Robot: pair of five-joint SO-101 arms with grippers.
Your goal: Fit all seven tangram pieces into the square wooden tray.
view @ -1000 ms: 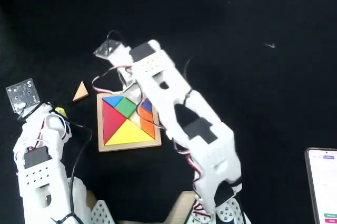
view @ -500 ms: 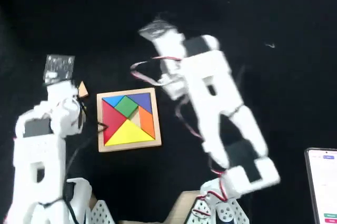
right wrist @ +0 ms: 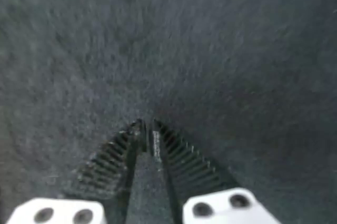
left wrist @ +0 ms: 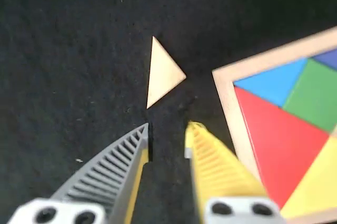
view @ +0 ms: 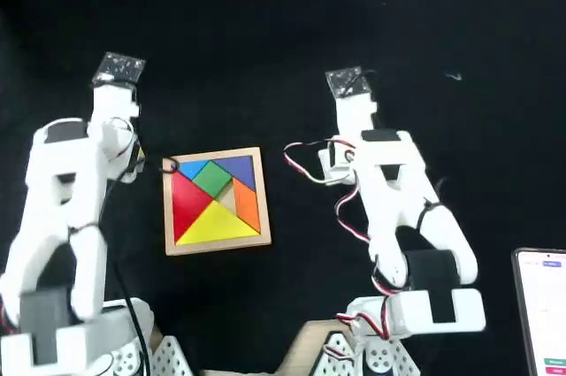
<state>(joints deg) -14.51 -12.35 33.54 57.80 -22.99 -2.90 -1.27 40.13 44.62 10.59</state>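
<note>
Last triangle [left wrist: 162, 74] now faced by the left gripper [left wrist: 167, 126]
The right gripper [right wrist: 146, 126], closed and empty, has been withdrawn from the tray [left wrist: 224, 97]; the triangle lies just ahead of the left gripper's slightly parted, empty fingertips [left wrist: 196, 129].

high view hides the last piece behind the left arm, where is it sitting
Observer: The plain wooden triangle lies flat on the black cloth, beside a corner of the tray but apart from it.
Operator: left gripper got it yet
Observer: No. The left gripper is open and empty, its tips just short of the triangle.
Operator: and the right one
Observer: The right gripper is shut on nothing, over the black cloth.
</note>
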